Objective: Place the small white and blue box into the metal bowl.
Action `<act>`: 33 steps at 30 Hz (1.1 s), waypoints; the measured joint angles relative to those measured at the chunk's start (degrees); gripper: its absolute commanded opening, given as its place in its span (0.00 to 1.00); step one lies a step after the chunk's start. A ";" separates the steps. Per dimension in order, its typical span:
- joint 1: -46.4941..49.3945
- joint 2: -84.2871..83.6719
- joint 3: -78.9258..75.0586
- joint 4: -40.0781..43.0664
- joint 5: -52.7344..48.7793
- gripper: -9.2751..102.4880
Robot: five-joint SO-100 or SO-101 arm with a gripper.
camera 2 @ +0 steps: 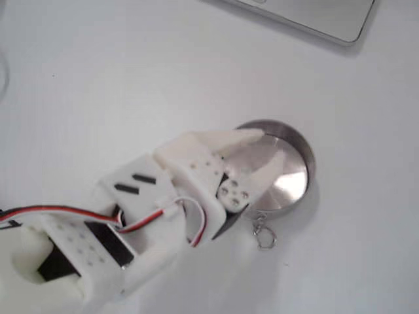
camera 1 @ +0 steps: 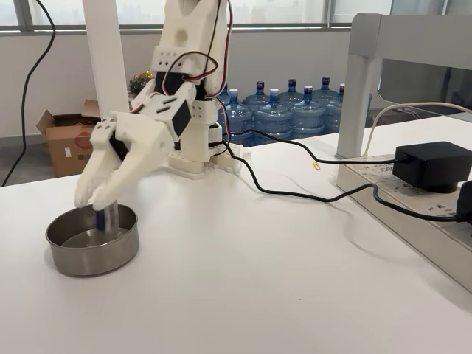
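The metal bowl (camera 1: 92, 247) sits at the left of the white table, round and steel, and is seen from above in the other fixed view (camera 2: 298, 190). The small white and blue box (camera 1: 101, 218) is dropping into it, its blue front facing the camera, right under my fingertips. My white gripper (camera 1: 96, 200) reaches down over the bowl's far rim. From above, the gripper (camera 2: 270, 145) has its two fingers apart, with the bowl's shiny floor showing in the gap. The box is hidden under a finger there.
A black power adapter (camera 1: 431, 164) sits on a power strip at the right, and its black cable (camera 1: 295, 193) runs across the table to the arm's base. A small key ring (camera 2: 263, 232) lies beside the bowl. Water bottles and a cardboard box stand behind the table.
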 measured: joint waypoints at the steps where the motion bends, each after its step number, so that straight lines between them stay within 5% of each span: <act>1: 0.09 1.32 0.62 0.00 0.00 0.24; 10: -5.19 20.39 7.38 0.00 -8.35 0.19; 15: -14.50 35.95 11.43 0.00 -29.36 0.03; 27: -47.64 45.00 11.87 0.18 -86.84 0.04; 33: -61.70 41.84 11.87 12.13 -105.29 0.04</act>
